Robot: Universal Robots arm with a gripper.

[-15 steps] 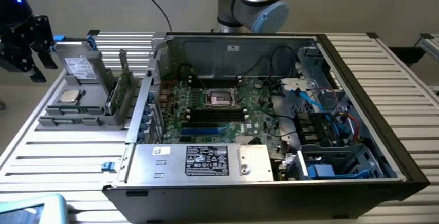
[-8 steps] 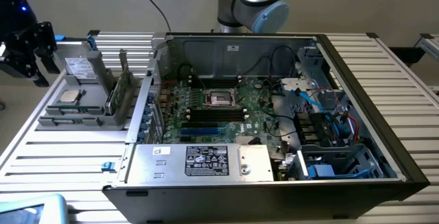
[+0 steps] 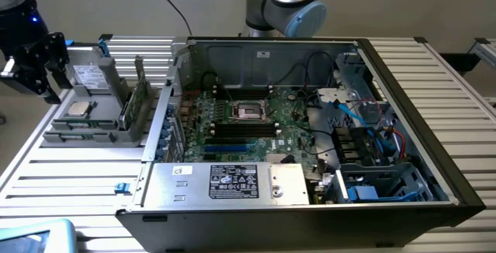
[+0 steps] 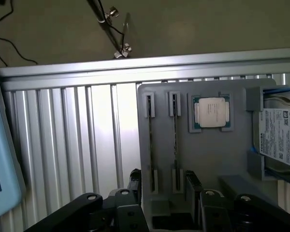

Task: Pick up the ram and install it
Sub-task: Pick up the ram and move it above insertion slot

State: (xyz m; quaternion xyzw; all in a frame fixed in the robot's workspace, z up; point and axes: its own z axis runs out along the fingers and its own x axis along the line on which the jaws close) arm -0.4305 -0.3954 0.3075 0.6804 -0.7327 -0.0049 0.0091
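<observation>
arm is standing at the back of the exterior view, its grey joint with the pale blue cap facing the room. wrist is reaching out at the exterior view's left, a small blue light glowing on it. gripper is hanging below it, black, pointing downward. its two dark fingers are standing wide apart, gripping nothing.

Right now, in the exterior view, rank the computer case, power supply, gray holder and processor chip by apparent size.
1. computer case
2 and 3. power supply and gray holder: they look about alike, and the supply seems nearer the camera, so I won't rank them.
4. processor chip
</observation>
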